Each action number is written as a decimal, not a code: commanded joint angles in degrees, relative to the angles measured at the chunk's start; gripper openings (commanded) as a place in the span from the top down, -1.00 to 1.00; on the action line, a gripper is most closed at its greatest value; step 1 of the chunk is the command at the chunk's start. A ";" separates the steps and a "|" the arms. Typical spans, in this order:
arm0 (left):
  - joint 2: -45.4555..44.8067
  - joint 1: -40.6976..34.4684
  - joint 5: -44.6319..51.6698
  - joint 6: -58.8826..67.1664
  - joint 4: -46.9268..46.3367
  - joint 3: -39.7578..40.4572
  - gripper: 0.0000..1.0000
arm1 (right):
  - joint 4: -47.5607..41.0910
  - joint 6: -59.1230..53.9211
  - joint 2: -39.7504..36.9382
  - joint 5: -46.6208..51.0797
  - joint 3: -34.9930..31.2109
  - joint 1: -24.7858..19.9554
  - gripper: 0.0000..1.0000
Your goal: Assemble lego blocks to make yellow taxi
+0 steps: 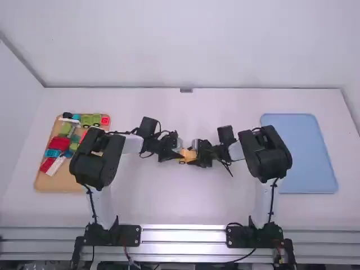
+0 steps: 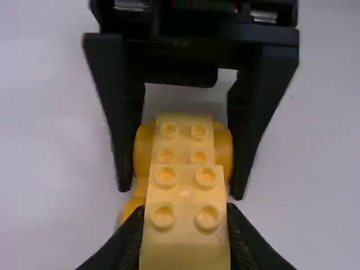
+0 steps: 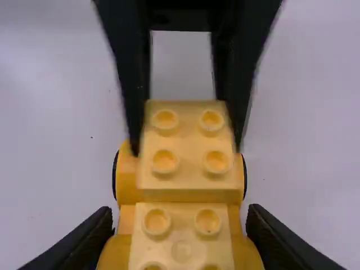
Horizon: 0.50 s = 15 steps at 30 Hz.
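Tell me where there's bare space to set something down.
Free: the blue tray; the white table beyond the yellow taxi blocks, between both trays; and from those blocks to the near edge. Crowded: the tan tray of colored blocks, and mid-table, where the left gripper and right gripper converge.

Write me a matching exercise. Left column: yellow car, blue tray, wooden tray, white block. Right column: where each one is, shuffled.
1. Yellow car
2. Blue tray
3. Wooden tray
4. White block

A. At the table's left side
B. On the wooden tray
C. Between the left gripper and the right gripper
D. At the table's right side

Pairs: 1-C, 2-D, 3-A, 4-B
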 commanded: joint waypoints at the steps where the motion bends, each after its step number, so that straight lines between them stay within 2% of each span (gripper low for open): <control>1: 0.72 -0.26 2.43 0.37 -0.11 0.92 0.96 | -0.81 -0.83 0.92 2.49 -0.98 0.92 0.12; 3: 0.72 -0.28 5.09 0.46 -0.48 1.11 0.96 | -0.83 -0.83 0.92 2.49 -0.98 0.92 0.11; 15: 0.72 0.09 3.65 2.10 -4.07 0.81 0.96 | -0.61 -0.83 0.92 2.47 -0.98 0.92 0.12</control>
